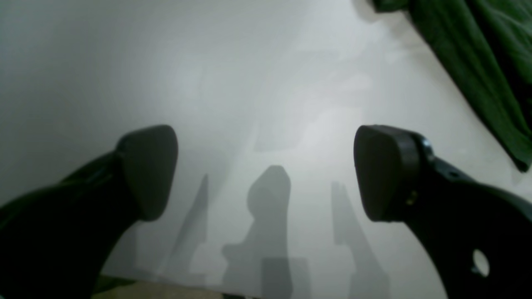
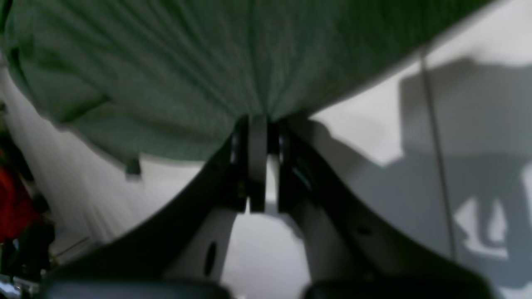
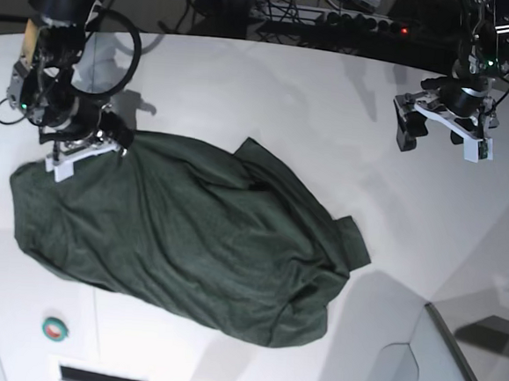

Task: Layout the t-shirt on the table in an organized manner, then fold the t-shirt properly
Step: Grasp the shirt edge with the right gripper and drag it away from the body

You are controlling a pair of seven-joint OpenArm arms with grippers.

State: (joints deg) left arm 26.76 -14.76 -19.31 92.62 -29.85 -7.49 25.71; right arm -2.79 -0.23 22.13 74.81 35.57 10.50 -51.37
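t-shirt [image 3: 189, 238]: soft, limp, I grip edges | right pincer [image 2: 257, 137] clamped on its hem | left pincer [image 1: 266, 174] apart, over counter [image 1: 249, 83]

**Materials & finish**

T-shirt [image 3: 189, 238]: thin soft knit cloth, matt dark green, wrinkly; fine ribbing shows in right wrist view. Table [image 3: 288, 96]: smooth white top, slight sheen, thin dark seam. Left gripper [image 1: 266, 174] pads: matt black, smooth, prob. plastic/rubber. Right gripper [image 2: 257, 166]: dark w/ pale smooth shells. Green-ringed disc [image 3: 54, 327] at 7 o'clock: glossy.
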